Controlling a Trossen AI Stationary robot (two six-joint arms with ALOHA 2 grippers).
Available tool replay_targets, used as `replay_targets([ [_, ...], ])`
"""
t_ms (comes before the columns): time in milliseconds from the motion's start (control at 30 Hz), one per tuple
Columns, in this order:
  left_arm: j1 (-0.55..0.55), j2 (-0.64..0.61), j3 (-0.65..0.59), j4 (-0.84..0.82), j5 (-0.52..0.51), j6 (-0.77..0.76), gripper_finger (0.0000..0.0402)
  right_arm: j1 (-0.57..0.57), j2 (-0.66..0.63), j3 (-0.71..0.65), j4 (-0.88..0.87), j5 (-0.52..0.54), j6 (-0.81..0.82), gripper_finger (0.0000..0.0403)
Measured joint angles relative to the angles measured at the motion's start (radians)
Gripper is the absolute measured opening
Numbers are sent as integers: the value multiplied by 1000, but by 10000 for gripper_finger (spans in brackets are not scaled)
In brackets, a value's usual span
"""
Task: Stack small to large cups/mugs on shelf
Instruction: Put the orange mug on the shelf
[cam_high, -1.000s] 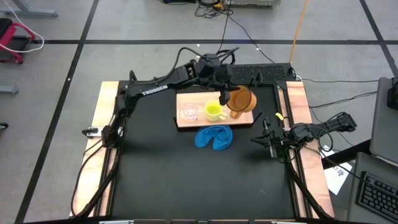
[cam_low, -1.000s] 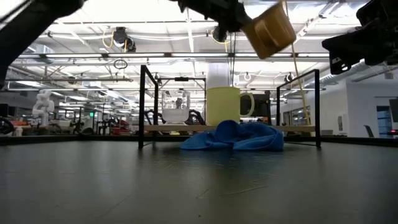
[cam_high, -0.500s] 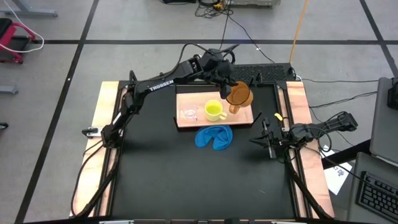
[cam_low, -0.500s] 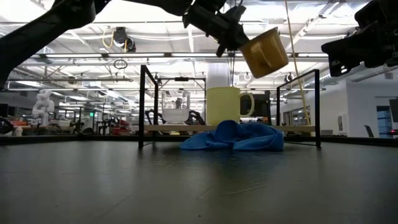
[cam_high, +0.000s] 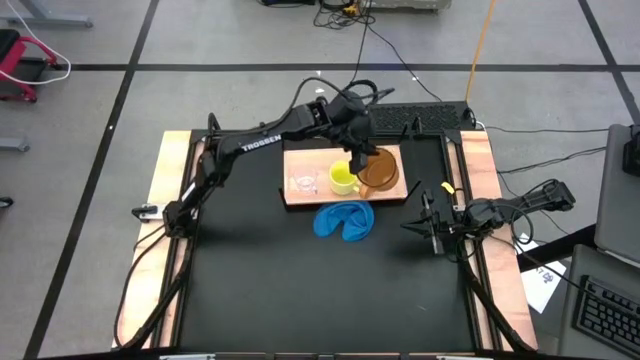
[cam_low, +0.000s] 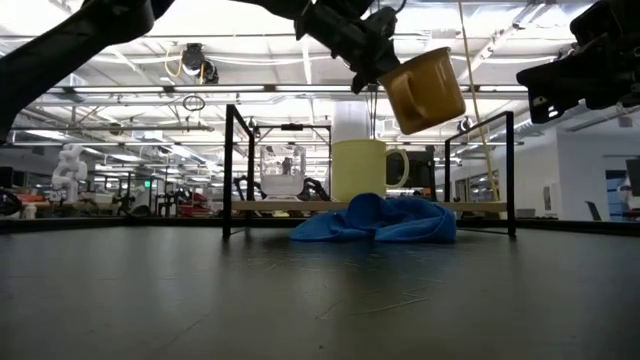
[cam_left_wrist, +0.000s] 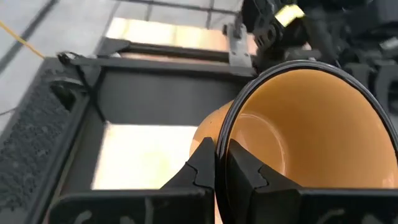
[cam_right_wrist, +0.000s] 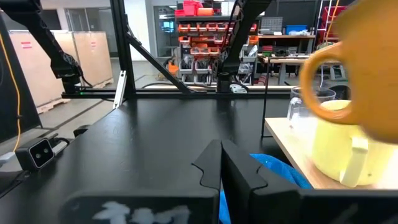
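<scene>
1. The left gripper (cam_left_wrist: 221, 177) had its two fingers (cam_left_wrist: 202, 171) pinched on the dark rim of the orange-brown mug (cam_left_wrist: 298, 130), one finger inside the wall and one outside, so the mug hung from its lip.
2. That rim grip left the base and handle free, which I judge suited lowering the mug onto a flat spot without the fingers fouling it.
3. In the low view the orange-brown mug (cam_low: 425, 90) was tilted in the air, above the level of the yellow mug (cam_low: 359, 170) and apart from it.
4. From above, the orange-brown mug (cam_high: 378, 172) was over the right part of the shelf (cam_high: 300, 158), just beside the yellow mug (cam_high: 343, 179), with the clear plastic cup (cam_high: 303, 184) further left on the board.
5. The small-to-large order along the shelf was thus nearly laid out; the largest mug was not yet set down.
6. The right gripper (cam_high: 431, 226) waited near the table's right edge, close to the shelf; its fingers (cam_right_wrist: 214, 167) lay together with nothing between them.
7. A crumpled blue cloth (cam_high: 345, 221) lay on the black table (cam_high: 250, 290) just in front of the shelf.
8. The shelf stood raised on a dark frame (cam_low: 232, 170). Beyond it the low view showed a bright workshop with ceiling lights and other rigs.
</scene>
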Motion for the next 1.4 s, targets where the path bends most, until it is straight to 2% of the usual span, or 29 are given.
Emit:
replay_targets([
  [267,-87,0,0,-166,4,53,15,0,0,0,0,0,0,0],
  [467,-171,0,0,-208,-9,66,15,0,0,0,-1,0,0,0],
  [600,-220,0,-26,-186,-9,75,15,0,0,0,6,0,4,0],
  [900,-278,3,-231,-77,-31,63,15,0,0,0,15,1,19,0],
  [1133,-297,3,-306,-36,-42,59,15,0,0,0,20,1,19,0],
  [1400,-319,3,-362,34,9,52,15,-1,0,0,21,7,19,0],
])
